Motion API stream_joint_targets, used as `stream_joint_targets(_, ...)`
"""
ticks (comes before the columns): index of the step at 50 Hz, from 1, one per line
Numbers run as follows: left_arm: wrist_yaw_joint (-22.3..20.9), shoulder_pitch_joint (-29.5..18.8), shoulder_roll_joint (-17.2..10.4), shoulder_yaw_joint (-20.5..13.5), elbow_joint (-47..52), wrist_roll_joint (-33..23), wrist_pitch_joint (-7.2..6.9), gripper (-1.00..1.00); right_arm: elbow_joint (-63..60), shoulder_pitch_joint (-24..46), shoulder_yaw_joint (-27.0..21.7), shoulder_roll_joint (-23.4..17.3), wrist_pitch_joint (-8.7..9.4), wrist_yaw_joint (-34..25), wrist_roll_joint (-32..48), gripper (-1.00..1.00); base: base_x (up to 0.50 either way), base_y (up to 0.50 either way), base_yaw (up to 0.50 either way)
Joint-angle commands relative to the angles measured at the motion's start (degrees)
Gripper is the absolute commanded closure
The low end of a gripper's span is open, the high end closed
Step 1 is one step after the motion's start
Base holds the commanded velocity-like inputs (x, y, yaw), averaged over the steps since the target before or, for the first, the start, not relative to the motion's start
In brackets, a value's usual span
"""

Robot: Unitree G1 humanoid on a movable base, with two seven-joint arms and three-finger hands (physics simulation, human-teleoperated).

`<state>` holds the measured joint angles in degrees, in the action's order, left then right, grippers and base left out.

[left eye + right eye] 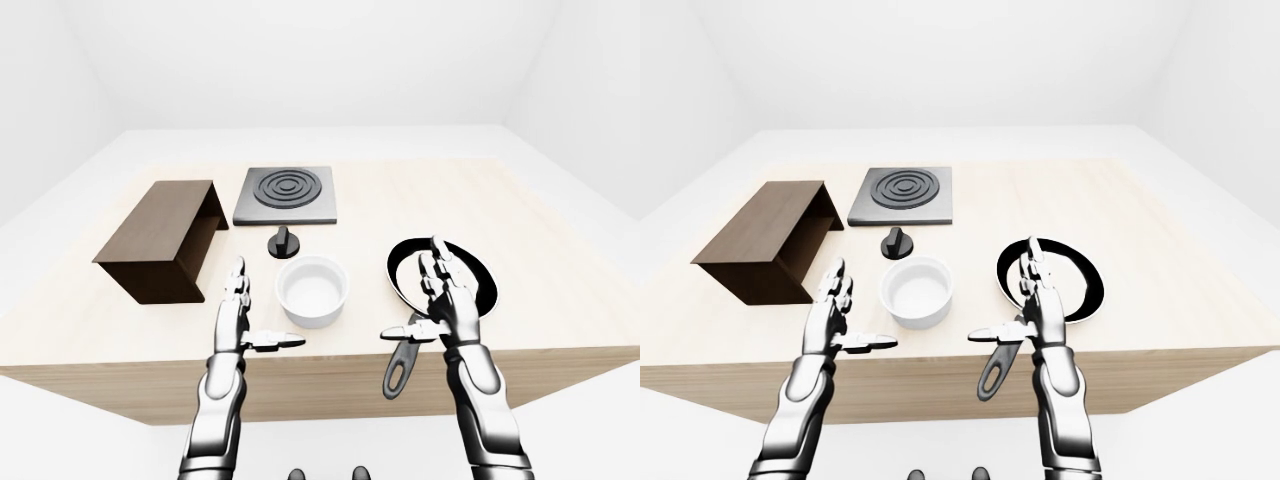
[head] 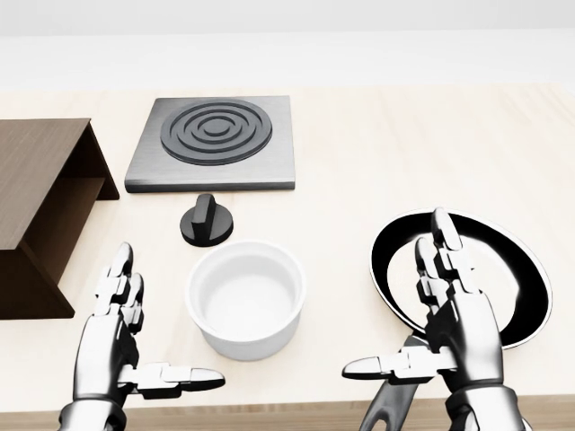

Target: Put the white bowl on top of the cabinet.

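The white bowl (image 2: 246, 298) stands upright and empty on the wooden table, low in the middle of the head view. The dark brown cabinet (image 2: 36, 202) lies at the left edge, its open side facing right. My left hand (image 2: 135, 341) hovers open just left of the bowl, fingers straight, thumb pointing toward the bowl. My right hand (image 2: 422, 319) is open to the right of the bowl, held over the frying pan (image 2: 503, 269). Neither hand touches the bowl.
A grey hob plate (image 2: 216, 142) with black rings lies above the bowl, and a black knob (image 2: 207, 220) sits between them. The pan's black handle (image 1: 398, 365) sticks out over the table's near edge (image 1: 320, 372). White floor surrounds the table.
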<state>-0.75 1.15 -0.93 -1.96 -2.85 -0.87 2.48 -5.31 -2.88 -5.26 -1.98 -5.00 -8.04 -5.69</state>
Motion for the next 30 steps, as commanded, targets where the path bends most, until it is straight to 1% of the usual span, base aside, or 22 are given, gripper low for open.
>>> stream_joint_targets(1, 0.4, -1.2, 0.1, 0.2, -3.1, -0.4, 1.2, -1.0, 0.3, 0.2, -0.3, -0.1, 0.0, -0.7, -0.1, -1.0, 0.0, 0.0, 0.0)
stream_joint_targets(2, 0.5, -0.9, 0.3, 0.8, -3.4, -1.1, 1.44, -1.0, -0.6, -0.6, -0.1, 0.0, 0.0, -0.7, 0.1, -1.0, 0.0, 0.0, 0.0)
stream_joint_targets(3, 0.5, -0.7, 0.3, 0.9, -2.9, -1.2, 1.35, -1.0, -1.2, -0.9, -0.1, 0.1, 0.0, -0.7, 0.1, -1.0, 0.0, 0.0, 0.0)
stream_joint_targets(7, 0.4, -0.3, 0.1, 0.7, -1.9, -1.0, 0.89, -1.0, -1.9, -1.4, -0.1, 0.1, 0.0, -0.8, 0.1, -1.0, 0.0, 0.0, 0.0)
stream_joint_targets(14, 0.5, -0.6, 0.1, 0.8, -2.6, -1.2, 1.0, -1.0, -2.5, -1.3, -0.4, 0.1, 0.0, -0.9, -0.3, -1.0, 0.0, 0.0, 0.0)
stream_joint_targets(18, 0.4, -0.1, 0.2, 1.0, -1.7, -1.3, 0.66, -1.0, -2.6, -1.3, -0.6, 0.0, 0.0, -1.0, -0.4, -1.0, 0.0, 0.0, 0.0)
stream_joint_targets(25, 0.5, -0.1, 0.2, 1.0, -1.6, -1.5, 0.58, -1.0, -3.0, -1.5, -0.7, 0.0, 0.0, -1.1, -0.3, -1.0, 0.0, 0.0, 0.0)
stream_joint_targets(30, 0.5, -0.4, 0.2, 1.0, -2.2, -1.6, 0.78, -1.0, -2.9, -1.6, -0.6, 0.1, 0.0, -1.1, -0.1, -1.0, 0.0, 0.0, 0.0)
